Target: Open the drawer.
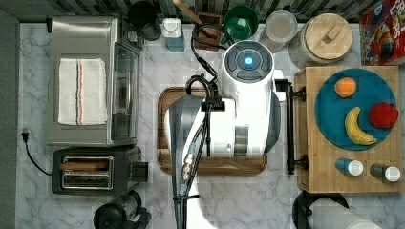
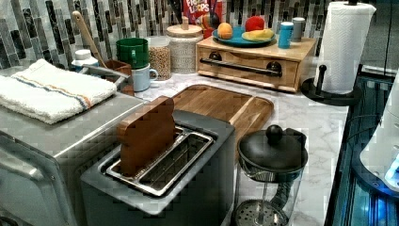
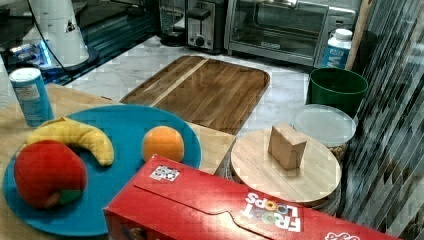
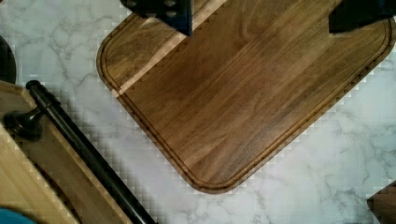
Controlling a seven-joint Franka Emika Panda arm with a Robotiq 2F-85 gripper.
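Marble-patterned table (image 1: 229, 200) runs under everything you see, white with grey veins, smooth and likely slick. Your arm (image 1: 239, 109) hangs over the dark brown tray (image 4: 243, 102), a flat board with rounded corners and a groove around its rim. In the wrist view the gripper (image 4: 261, 18) shows two dark fingers (image 4: 168, 11) standing well apart with bare board between them, so they are open and hold nothing.

Your target, the drawer (image 2: 244, 66), sits in a light bamboo box at the top view's right, just beside the tray, and it looks fully closed. A long black metal bar handle (image 1: 289, 129) crosses its front on two round posts (image 4: 23, 122), standing clear of the wood. Take hold at the bar's middle, between the posts, so that the pull stays straight.

Expect the bar to be stiff and smooth, perhaps slippery under the pads. The box looks light, yet it carries a blue plate (image 1: 334, 124) with a banana (image 1: 356, 128), an orange (image 1: 345, 87) and a red fruit (image 1: 383, 115), plus two small shakers (image 1: 349, 166). You should judge that the whole box may slide on the marble if you pull sharply, so draw slowly and level.
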